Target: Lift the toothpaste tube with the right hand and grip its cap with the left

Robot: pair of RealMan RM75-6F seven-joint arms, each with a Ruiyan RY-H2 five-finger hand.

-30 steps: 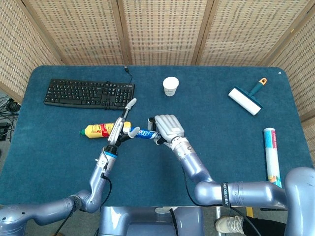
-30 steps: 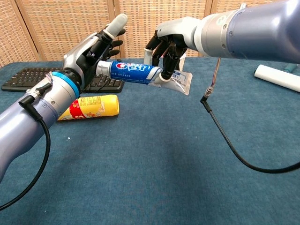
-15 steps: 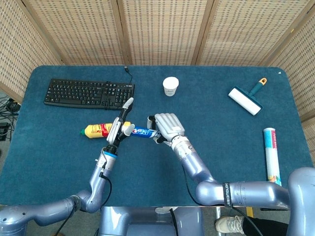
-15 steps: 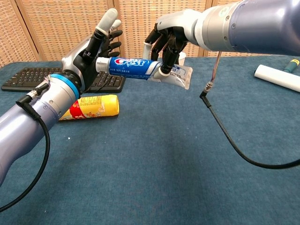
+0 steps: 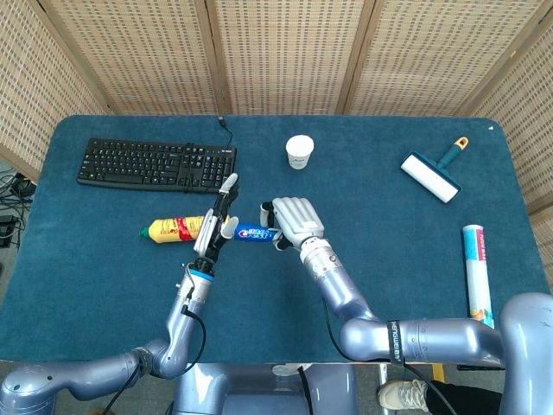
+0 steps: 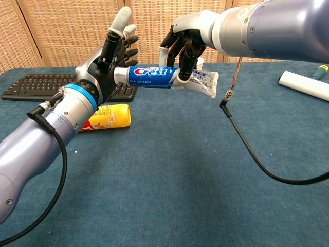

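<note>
I see a deep blue, felt-like tabletop [image 5: 104,251] under everything. The toothpaste tube [image 6: 154,76] is royal blue with white lettering and a red mark, its cap [image 6: 119,74] white and its crimped tail silvery with small print. My right hand [image 5: 294,222] has a pale silver back and black fingers; my left hand [image 6: 110,54] is black with whitish fingertips, above a bright blue wrist band on a metallic blue-grey arm. Left of the tube lies a yellow bottle [image 5: 177,229] with a red label. Beyond the tube sit a black keyboard [image 5: 155,163] and a white cup [image 5: 299,151]. Far right of the tube I see a white lint roller [image 5: 432,175] with a teal, orange-tipped handle.
</note>
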